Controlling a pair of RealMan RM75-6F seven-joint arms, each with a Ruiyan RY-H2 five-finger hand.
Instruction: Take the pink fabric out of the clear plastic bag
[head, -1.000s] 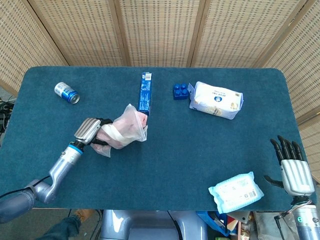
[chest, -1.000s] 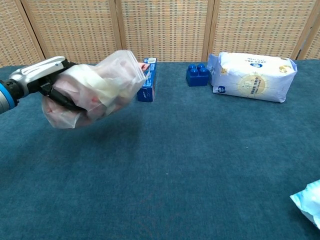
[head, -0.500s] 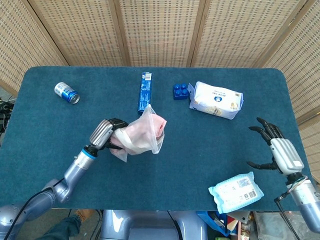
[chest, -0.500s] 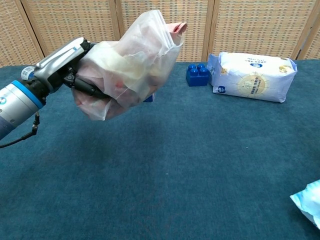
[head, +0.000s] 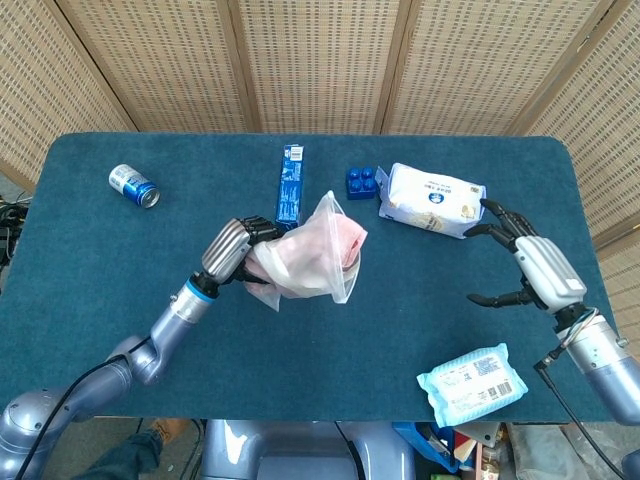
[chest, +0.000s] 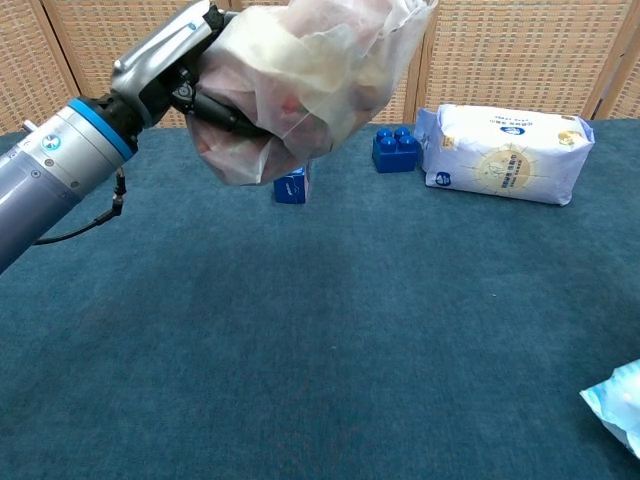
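My left hand (head: 236, 251) (chest: 180, 70) grips the clear plastic bag (head: 310, 258) (chest: 310, 80) and holds it up above the table, mouth pointing right. The pink fabric (head: 345, 238) (chest: 330, 60) sits inside the bag, showing through the film near the mouth. My right hand (head: 532, 268) hovers open over the right part of the table, fingers spread and pointing left, well apart from the bag. The chest view does not show the right hand.
On the blue table (head: 420, 300) lie a blue box (head: 290, 184), a blue toy brick (head: 362, 182) (chest: 397, 149), a white tissue pack (head: 432, 198) (chest: 505, 153), a wet-wipes pack (head: 472, 382) at the front right, and a can (head: 133, 186) at the far left.
My left hand has lifted the bag higher and carried it right, toward the table's middle. My right hand rose from the front right edge and moved in over the table.
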